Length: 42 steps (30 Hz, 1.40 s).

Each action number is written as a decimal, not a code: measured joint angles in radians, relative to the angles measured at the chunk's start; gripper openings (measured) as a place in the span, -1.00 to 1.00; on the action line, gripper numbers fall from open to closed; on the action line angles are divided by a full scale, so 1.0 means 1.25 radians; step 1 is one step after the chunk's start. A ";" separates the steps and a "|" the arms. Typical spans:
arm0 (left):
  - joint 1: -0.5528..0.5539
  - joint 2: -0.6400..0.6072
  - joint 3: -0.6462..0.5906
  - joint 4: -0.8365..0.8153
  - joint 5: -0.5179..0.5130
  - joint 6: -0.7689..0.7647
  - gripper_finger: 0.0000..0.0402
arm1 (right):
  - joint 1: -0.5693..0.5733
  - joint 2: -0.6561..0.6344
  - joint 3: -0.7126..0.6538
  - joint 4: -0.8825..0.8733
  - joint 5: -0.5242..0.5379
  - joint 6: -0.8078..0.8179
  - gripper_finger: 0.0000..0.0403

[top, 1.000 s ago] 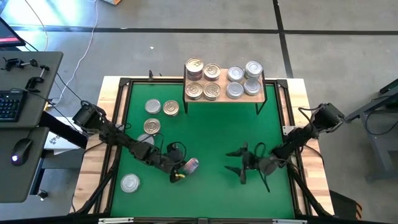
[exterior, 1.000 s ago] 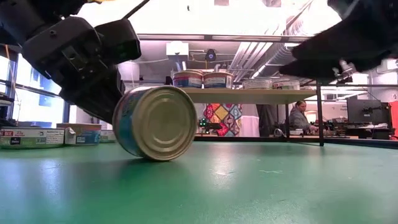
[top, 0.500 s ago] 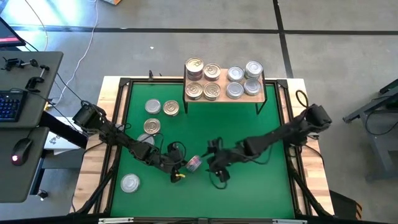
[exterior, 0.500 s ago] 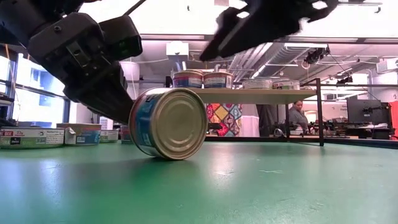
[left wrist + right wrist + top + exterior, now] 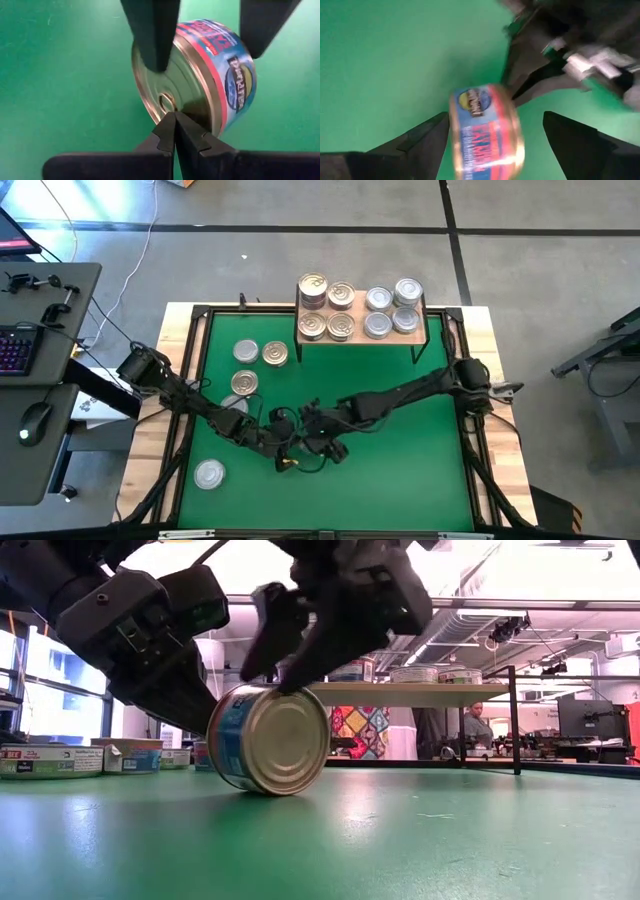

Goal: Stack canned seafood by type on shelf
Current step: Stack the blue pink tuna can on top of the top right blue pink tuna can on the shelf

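Tin (image 5: 268, 737) on edge on green mat (image 5: 400, 480), left tool (image 5: 174, 131) pinched together touching it, right tool (image 5: 492, 137) spread astride it

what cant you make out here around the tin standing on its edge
- High view: the tin on edge is hidden beneath the left hand and right hand.
- Right wrist view: the tin's label print is motion-blurred, unreadable.
- Low view: the shelf tins' lids are edge-on, type unclear.
- Left wrist view: label cut off by right hand's fingers.
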 joint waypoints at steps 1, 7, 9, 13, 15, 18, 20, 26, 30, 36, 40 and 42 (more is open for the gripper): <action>-0.001 0.000 0.000 0.000 0.000 0.000 -1.00 | -0.002 0.009 0.008 -0.012 -0.015 -0.001 0.56; -0.013 -0.001 0.000 -0.029 0.000 -0.012 -1.00 | 0.002 0.034 0.016 -0.012 -0.029 -0.030 0.40; -0.019 -0.001 0.000 -0.047 -0.005 -0.031 -1.00 | 0.007 0.041 0.016 -0.021 0.003 -0.030 0.30; -0.040 -0.001 0.000 -0.094 -0.034 -0.079 -1.00 | 0.021 0.041 0.016 -0.031 0.053 -0.019 -0.05; -0.053 -0.001 0.000 -0.115 -0.058 -0.108 -1.00 | 0.028 0.036 0.016 -0.041 0.064 0.008 -0.12; -0.076 -0.001 0.000 -0.141 -0.096 -0.150 -1.00 | 0.043 0.020 0.015 -0.100 0.079 0.056 -0.11; -0.093 -0.001 0.000 -0.147 -0.126 -0.173 -1.00 | 0.058 -0.001 0.014 -0.162 0.120 0.070 -0.11; -0.136 0.012 0.001 -0.135 -0.218 -0.208 -1.00 | 0.094 -0.140 0.013 -0.315 0.306 0.108 -0.11; -0.149 0.034 0.001 -0.105 -0.258 -0.212 -1.00 | 0.079 -0.277 0.013 -0.342 0.453 0.095 -0.11; -0.140 0.073 0.001 -0.058 -0.291 -0.203 -1.00 | -0.066 -0.416 0.015 -0.252 0.606 -0.045 -0.11; -0.126 0.097 0.001 -0.012 -0.290 -0.175 -1.00 | -0.235 -0.419 0.015 -0.181 0.527 -0.114 -0.11; -0.120 0.107 0.001 0.009 -0.287 -0.164 -1.00 | -0.318 -0.400 0.015 -0.132 0.487 -0.147 -0.11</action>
